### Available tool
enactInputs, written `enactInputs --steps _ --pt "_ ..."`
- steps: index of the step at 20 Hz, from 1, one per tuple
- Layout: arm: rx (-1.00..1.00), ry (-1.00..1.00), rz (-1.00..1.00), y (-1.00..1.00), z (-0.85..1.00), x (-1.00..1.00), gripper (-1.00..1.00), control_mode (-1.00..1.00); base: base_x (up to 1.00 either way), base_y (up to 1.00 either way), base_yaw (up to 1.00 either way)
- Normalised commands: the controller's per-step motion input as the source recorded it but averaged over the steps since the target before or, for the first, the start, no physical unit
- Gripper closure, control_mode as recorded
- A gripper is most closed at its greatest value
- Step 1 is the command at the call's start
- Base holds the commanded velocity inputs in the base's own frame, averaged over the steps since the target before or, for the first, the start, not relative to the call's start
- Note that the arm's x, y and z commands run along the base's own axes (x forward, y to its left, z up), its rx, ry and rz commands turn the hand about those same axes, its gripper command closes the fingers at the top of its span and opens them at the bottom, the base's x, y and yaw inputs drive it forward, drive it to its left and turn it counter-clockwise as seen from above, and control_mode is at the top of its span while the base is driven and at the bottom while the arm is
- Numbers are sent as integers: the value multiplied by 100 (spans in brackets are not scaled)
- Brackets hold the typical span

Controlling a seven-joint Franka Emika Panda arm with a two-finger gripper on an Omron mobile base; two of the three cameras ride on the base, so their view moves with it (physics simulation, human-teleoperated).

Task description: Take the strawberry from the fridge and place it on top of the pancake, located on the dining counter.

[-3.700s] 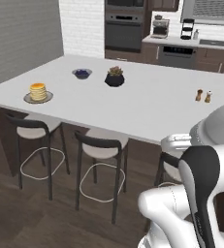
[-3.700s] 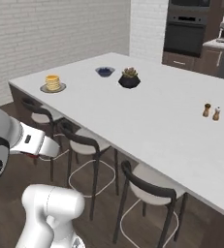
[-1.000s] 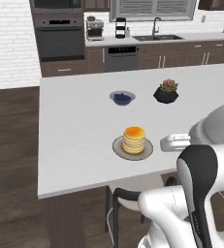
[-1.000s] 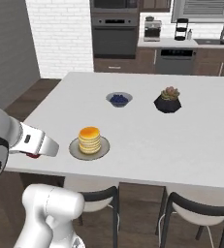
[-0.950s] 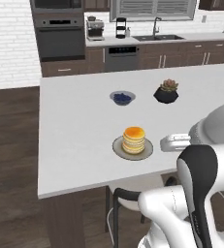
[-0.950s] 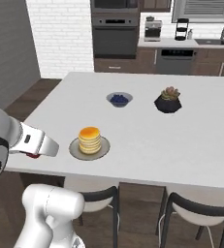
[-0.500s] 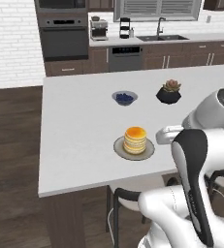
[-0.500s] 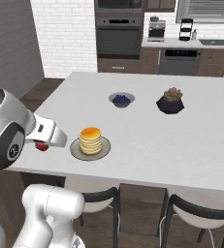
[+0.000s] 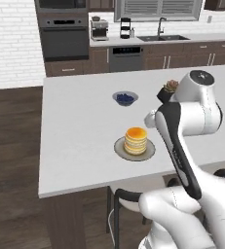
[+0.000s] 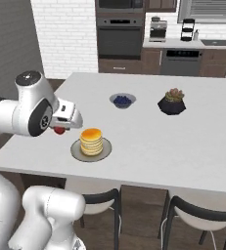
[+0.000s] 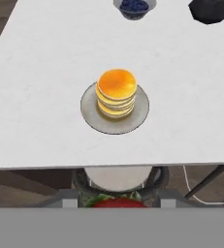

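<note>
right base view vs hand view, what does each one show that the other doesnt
Right base view alone: the white arm, the strawberry seen from the side at the gripper, short of the pancake, plus the oven wall and sink behind. Hand view alone: the pancake from nearly overhead. Both: the dining counter, grey plate, blueberry bowl, dark plant pot and the strawberry.
</note>
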Motion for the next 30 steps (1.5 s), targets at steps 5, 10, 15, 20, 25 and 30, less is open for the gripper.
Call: enactInputs --steps 5,10,15,20,25,30 --pt "-4 0 0 0 -39 76 100 -100 0 0 0" --pt "0 0 0 0 -26 72 100 -100 0 0 0" --pt "0 7 0 0 -10 80 100 -100 0 0 0" --pt "0 4 0 0 -14 62 100 -100 0 0 0" --pt "0 3 0 0 -23 46 100 -100 0 0 0" --pt "0 1 0 0 -26 3 100 -100 0 0 0"
